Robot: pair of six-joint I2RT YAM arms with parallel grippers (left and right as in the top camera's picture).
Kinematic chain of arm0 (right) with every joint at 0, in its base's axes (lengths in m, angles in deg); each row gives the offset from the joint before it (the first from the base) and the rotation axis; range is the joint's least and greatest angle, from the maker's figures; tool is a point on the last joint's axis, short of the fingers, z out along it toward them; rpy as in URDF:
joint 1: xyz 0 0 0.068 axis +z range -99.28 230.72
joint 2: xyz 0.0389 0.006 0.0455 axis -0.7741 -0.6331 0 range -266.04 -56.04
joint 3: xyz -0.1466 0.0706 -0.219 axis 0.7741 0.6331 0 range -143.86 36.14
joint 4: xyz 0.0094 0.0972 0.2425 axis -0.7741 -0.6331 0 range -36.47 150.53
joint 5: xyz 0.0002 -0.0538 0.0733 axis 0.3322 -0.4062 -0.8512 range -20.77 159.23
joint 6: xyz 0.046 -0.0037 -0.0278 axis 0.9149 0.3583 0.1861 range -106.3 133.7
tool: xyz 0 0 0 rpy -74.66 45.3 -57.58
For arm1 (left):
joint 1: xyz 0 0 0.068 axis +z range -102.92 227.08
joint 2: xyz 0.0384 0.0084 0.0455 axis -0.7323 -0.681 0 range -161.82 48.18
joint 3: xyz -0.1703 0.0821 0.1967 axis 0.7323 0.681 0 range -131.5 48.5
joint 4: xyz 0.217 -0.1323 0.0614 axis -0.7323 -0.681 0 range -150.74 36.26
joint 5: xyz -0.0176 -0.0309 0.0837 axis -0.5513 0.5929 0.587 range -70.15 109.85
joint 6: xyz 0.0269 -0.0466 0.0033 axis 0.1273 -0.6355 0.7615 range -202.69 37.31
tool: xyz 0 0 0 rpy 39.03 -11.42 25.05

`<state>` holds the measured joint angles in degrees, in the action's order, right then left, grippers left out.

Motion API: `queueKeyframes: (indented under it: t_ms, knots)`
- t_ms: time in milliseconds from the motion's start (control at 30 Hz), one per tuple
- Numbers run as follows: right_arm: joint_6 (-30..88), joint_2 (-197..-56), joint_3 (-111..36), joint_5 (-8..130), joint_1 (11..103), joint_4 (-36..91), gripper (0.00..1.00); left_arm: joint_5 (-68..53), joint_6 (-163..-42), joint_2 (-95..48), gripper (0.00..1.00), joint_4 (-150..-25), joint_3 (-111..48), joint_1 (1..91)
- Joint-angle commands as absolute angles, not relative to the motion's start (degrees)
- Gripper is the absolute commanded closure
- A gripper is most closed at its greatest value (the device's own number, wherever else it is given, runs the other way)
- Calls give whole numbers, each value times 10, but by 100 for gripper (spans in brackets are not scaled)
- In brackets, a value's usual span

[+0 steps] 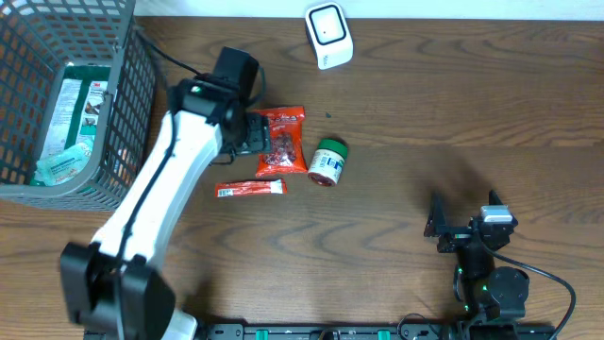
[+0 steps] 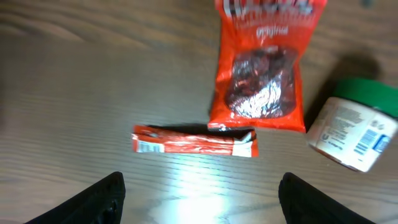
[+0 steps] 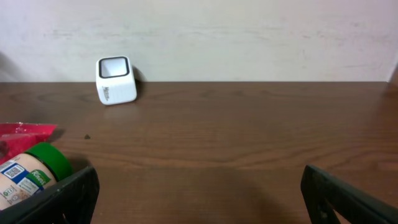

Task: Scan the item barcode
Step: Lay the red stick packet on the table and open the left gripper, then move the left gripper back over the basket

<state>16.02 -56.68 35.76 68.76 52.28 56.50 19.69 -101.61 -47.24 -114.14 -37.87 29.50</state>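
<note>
Left gripper [image 2: 202, 202] above the table [image 1: 425, 104], fingers spread wide, nothing between them. Just ahead of it in the left wrist view lies a slim red packet [image 2: 194, 142], flat on the wood, its printed end to the left. Touching the packet's far edge is a red snack pouch [image 2: 261, 68]; a green-lidded jar [image 2: 354, 130] lies on its side just beside the pouch. White scanner [image 1: 328, 35] sits at the table's far edge, well apart from all three. Grey basket [image 1: 123, 113] at far left holds other packs. Right gripper [image 3: 199, 199] raised near the table's near edge, jaws wide, empty.
</note>
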Motion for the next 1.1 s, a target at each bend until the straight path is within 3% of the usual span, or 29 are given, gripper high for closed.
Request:
queueKeyframes:
  t_ms: [0,433,1067]
  knots:
    - [158,-564,358,687,520,563,1,229,-1003,-425,21,-1145,-396,312]
    - [158,-564,358,687,520,563,1,229,-966,-336,21,-1165,-449,412]
    - [158,-564,358,687,520,563,1,229,-941,-313,21,-1177,-570,458]
